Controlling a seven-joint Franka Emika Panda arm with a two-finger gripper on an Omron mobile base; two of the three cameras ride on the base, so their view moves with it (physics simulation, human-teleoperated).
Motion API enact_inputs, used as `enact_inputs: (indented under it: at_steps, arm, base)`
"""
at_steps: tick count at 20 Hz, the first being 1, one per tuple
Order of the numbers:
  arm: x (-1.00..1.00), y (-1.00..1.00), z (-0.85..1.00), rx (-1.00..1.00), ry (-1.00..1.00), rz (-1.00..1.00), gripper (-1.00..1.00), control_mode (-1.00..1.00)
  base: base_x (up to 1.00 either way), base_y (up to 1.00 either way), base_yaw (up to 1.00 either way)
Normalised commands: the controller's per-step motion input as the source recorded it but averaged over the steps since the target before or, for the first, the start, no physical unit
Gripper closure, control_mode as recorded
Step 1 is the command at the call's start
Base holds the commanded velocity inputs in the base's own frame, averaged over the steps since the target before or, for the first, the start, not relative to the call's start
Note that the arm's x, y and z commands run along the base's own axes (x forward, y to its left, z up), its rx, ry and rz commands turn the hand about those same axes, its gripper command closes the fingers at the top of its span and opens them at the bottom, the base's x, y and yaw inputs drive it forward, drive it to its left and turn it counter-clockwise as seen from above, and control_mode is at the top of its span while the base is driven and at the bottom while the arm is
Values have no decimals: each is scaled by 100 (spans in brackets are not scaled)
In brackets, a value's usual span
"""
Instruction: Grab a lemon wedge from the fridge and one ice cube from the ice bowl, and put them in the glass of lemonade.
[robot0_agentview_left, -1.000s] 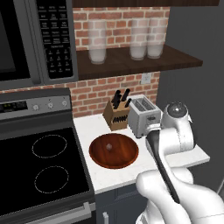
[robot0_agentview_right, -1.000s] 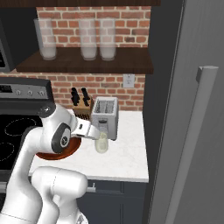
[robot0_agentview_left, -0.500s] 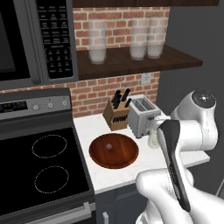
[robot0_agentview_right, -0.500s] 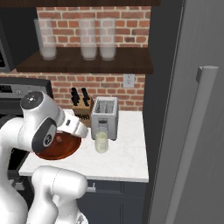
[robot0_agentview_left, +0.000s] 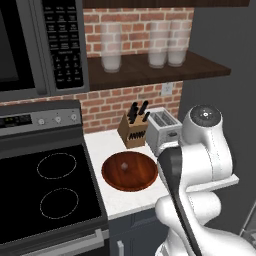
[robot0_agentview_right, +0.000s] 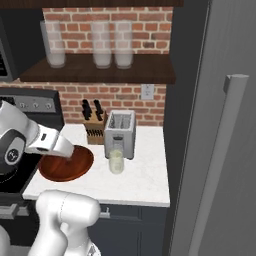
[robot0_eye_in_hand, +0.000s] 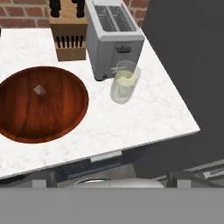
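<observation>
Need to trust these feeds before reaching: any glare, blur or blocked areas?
Hand view: even light, no glare; ice cube in the ice bowl and glass of lemonade are clear. Left base view: the arm hides the glass. Right base view: shelf glasses look hazy.

you've got open white counter (robot0_eye_in_hand: 144, 118) in front of and to the right of the glass of lemonade (robot0_eye_in_hand: 124, 82). behind it the toaster (robot0_eye_in_hand: 113, 38) stands almost touching, so no way in from the back. knife block (robot0_eye_in_hand: 68, 36) sits just left of the toaster, behind the ice bowl (robot0_eye_in_hand: 26, 124). bowl is open from above, one ice cube (robot0_eye_in_hand: 40, 90) inside. shelf (robot0_agentview_right: 100, 72) with frosted glasses (robot0_agentview_right: 102, 47) overhangs the back wall. closed fridge (robot0_agentview_right: 220, 130) walls off the right.
</observation>
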Motion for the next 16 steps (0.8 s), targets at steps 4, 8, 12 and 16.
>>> enact_inputs:
  at_steps: [4, 8, 12, 16]
  arm:
    - [0, 0, 0, 0, 0, 0, -100, 100]
    - [0, 0, 0, 0, 0, 0, -100, 100]
    - [0, 0, 0, 0, 0, 0, -100, 100]
    - [0, 0, 0, 0, 0, 0, -100, 100]
  base:
    - [-95, -3, 6]
    - [-100, -28, 4]
    - [-94, -61, 0]
    - [-71, -79, 0]
